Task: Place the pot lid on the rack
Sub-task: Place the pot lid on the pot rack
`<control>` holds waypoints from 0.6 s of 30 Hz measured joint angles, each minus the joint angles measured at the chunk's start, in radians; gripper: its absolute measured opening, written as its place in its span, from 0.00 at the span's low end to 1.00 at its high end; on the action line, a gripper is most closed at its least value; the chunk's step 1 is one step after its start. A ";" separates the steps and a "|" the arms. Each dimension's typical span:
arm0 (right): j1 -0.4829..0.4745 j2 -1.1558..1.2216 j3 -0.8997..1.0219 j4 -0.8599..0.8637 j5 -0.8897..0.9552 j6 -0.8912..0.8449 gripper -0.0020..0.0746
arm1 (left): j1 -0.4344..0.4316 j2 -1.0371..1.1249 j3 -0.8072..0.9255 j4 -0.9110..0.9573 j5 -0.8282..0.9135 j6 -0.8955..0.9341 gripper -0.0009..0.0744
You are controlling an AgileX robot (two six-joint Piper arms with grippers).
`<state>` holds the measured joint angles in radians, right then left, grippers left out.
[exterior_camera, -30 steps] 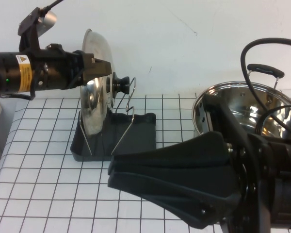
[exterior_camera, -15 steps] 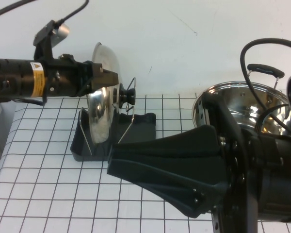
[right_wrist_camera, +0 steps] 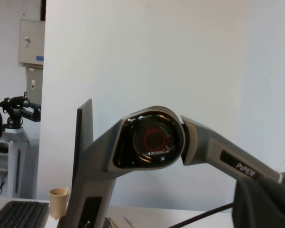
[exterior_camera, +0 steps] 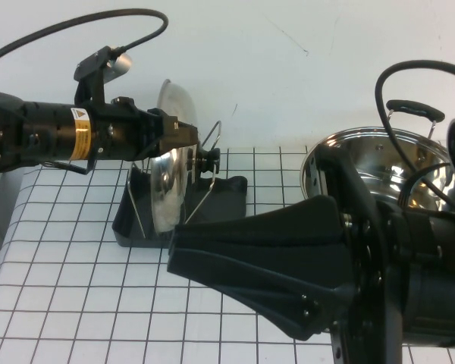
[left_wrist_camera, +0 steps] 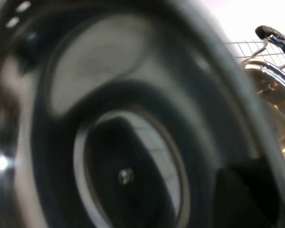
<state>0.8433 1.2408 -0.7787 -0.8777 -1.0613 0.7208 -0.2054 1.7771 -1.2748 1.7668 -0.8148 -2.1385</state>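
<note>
Along the far edge of the checked table (exterior_camera: 76, 303), close to the white wall, the rack (exterior_camera: 220, 199) is sitting with open grid squares stretching toward the near side on its left, while the room in front of it and to the right is being crowded by the right arm's dark bulk. The left arm is reaching in horizontally from the left, level with the lid's upper half, and the left gripper (exterior_camera: 183, 134) is opening its fingers at the rim of the pot lid (exterior_camera: 171, 182). That lid is standing on edge in the rack, between the wire loops (exterior_camera: 205, 171), its black knob (exterior_camera: 211, 158) pointing right; whether its lower rim is touching the tray floor cannot be told. From the left wrist, the lid's shiny inner face (left_wrist_camera: 123, 142) is filling nearly everything (blurred). The right gripper (exterior_camera: 250, 265) is hanging high in the foreground, and I cannot tell how it stands. To the right, the steel pot (exterior_camera: 387, 171) is sitting uncovered with nothing visible inside.
</note>
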 joint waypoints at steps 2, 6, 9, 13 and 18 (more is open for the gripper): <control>0.000 0.000 0.000 0.000 0.000 0.000 0.02 | 0.000 0.000 0.000 0.000 0.000 0.009 0.29; 0.000 0.000 0.000 0.000 0.000 0.002 0.02 | 0.000 0.000 -0.001 0.000 0.000 0.014 0.59; 0.000 0.000 0.000 0.000 0.000 0.004 0.02 | 0.005 0.000 -0.001 0.000 -0.006 0.021 0.73; 0.000 0.000 0.000 0.000 0.000 0.011 0.02 | 0.045 0.000 -0.001 0.000 -0.057 0.021 0.78; 0.000 0.000 0.000 -0.010 0.000 0.011 0.02 | 0.117 0.000 -0.002 0.000 -0.124 0.004 0.78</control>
<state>0.8433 1.2408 -0.7787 -0.8882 -1.0613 0.7323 -0.0884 1.7773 -1.2773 1.7668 -0.9386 -2.1343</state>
